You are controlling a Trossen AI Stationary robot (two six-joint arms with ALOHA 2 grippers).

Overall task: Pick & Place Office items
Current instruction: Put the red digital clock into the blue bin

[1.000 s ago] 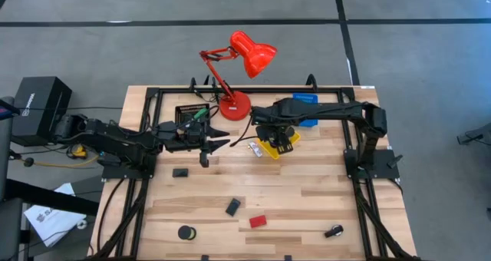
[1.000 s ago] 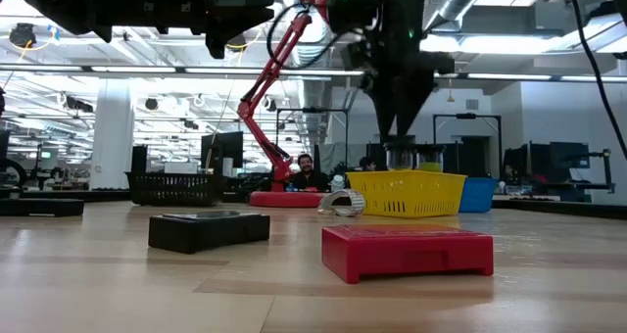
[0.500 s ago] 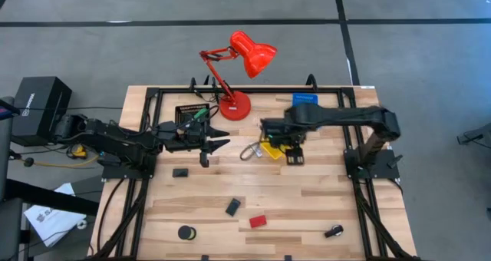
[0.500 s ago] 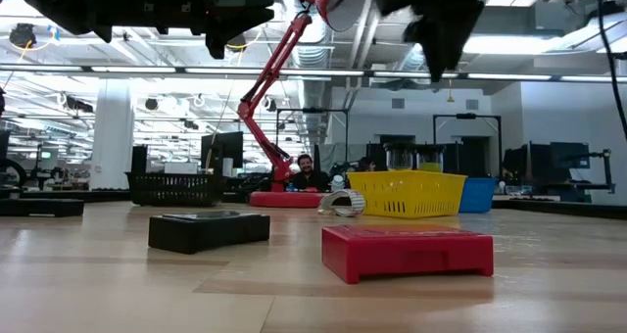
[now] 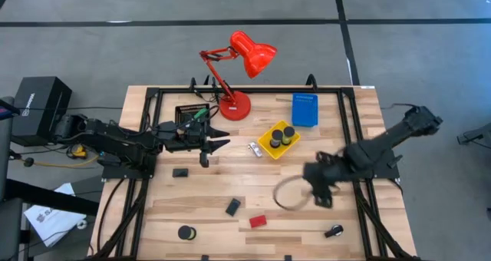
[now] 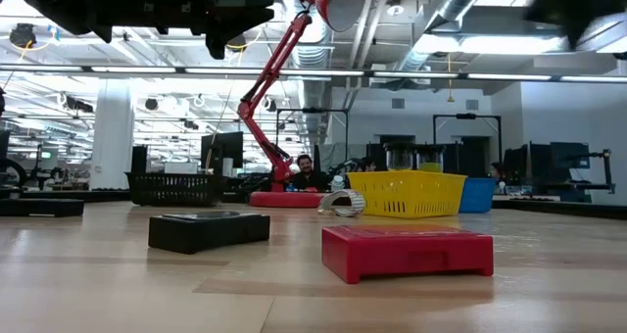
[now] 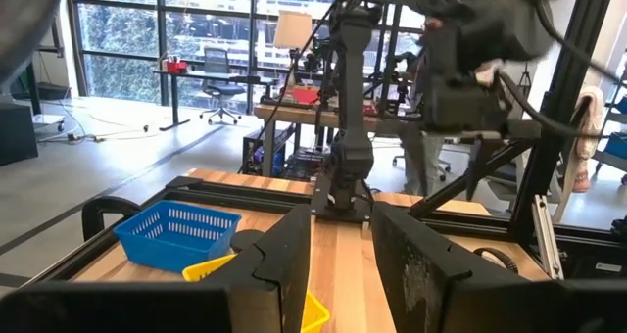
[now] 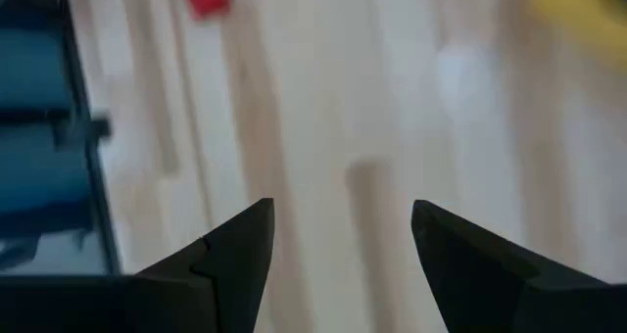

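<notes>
The office items lie on the wooden table: a black block (image 5: 180, 172), a second black block (image 5: 232, 206), a red block (image 5: 258, 221), a black tape roll (image 5: 186, 232), a small black item (image 5: 333, 231) and a silvery clip (image 5: 254, 148). Two dark cylinders stand in the yellow tray (image 5: 268, 143). My right gripper (image 5: 318, 190) hangs open above bare table toward the near right, pointing steeply down; its wrist view shows nothing between its fingers (image 8: 341, 245). My left gripper (image 5: 217, 138) waits level and open at the left, in front of the black tray (image 5: 192, 113).
A red desk lamp (image 5: 234, 104) stands at the far middle, and a blue tray (image 5: 304, 109) lies to its right. Black frame rails run along the table's left, right and far edges. A person sits in the room beyond (image 6: 306, 173).
My right gripper has swung from above the yellow tray toward the table's near right, quickly, rolling its wrist as it went and staying open. The tray and its two cylinders now show uncovered.
</notes>
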